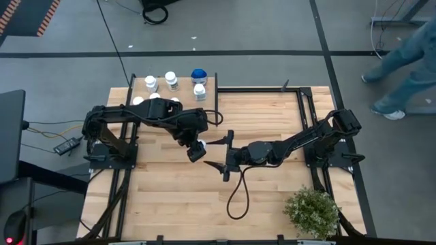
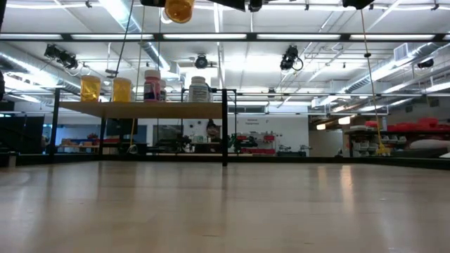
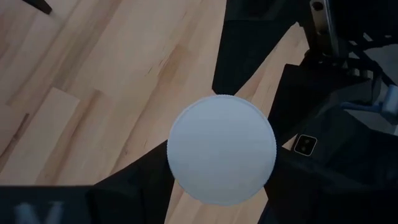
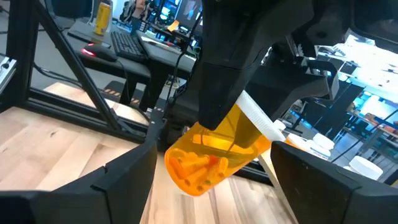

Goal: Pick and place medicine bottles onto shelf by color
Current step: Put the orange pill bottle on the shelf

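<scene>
Plank tabletop (image 1: 177, 197) mid-area: left gripper (image 1: 196, 150) clamps an orange bottle (image 4: 214, 155); right gripper (image 1: 223, 153) spread wide; person (image 1: 402, 61) beyond the far right corner

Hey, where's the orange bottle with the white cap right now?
The orange bottle is held off the table in the left gripper near the table's middle, just left of the open right gripper, away from the shelf.
</scene>
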You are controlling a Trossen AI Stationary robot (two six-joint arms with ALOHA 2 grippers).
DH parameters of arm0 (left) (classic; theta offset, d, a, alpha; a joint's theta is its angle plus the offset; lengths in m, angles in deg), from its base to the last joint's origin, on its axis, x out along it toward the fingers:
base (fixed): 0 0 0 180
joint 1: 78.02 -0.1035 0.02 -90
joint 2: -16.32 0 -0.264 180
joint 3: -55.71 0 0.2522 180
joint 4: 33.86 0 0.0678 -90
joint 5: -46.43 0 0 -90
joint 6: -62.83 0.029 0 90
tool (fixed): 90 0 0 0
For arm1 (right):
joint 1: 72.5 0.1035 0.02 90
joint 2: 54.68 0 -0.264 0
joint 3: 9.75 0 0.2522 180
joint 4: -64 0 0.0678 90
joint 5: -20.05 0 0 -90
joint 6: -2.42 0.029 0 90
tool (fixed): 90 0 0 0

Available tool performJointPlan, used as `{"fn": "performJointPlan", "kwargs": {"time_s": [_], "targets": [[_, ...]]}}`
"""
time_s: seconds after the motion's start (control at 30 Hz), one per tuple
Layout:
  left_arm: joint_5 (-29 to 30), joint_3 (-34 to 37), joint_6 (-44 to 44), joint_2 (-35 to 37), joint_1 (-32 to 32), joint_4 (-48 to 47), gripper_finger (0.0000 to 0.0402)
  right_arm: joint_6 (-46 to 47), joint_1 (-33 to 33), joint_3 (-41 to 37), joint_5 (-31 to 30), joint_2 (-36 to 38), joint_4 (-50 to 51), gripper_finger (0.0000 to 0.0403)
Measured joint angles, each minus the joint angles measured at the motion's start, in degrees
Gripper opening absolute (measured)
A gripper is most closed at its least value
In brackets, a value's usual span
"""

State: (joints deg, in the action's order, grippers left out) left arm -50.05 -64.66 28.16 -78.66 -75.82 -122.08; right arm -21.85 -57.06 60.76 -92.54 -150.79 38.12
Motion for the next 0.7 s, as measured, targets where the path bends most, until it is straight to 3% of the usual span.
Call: {"fn": "performJointPlan", "kwargs": {"time_s": [0.57, 0.7], "targets": [[0.42, 0.00, 0.82, 0.00, -0.10, -0.09, 0.0217, 0.09, -0.35, 0.00, 1.64, 0.02, -0.07, 0.0323], [0.96, 0.00, 2.96, 0.05, -0.76, -0.36, 0.0209, -0.63, -0.20, 0.00, -1.29, 0.02, 0.36, 0.0323]]}}
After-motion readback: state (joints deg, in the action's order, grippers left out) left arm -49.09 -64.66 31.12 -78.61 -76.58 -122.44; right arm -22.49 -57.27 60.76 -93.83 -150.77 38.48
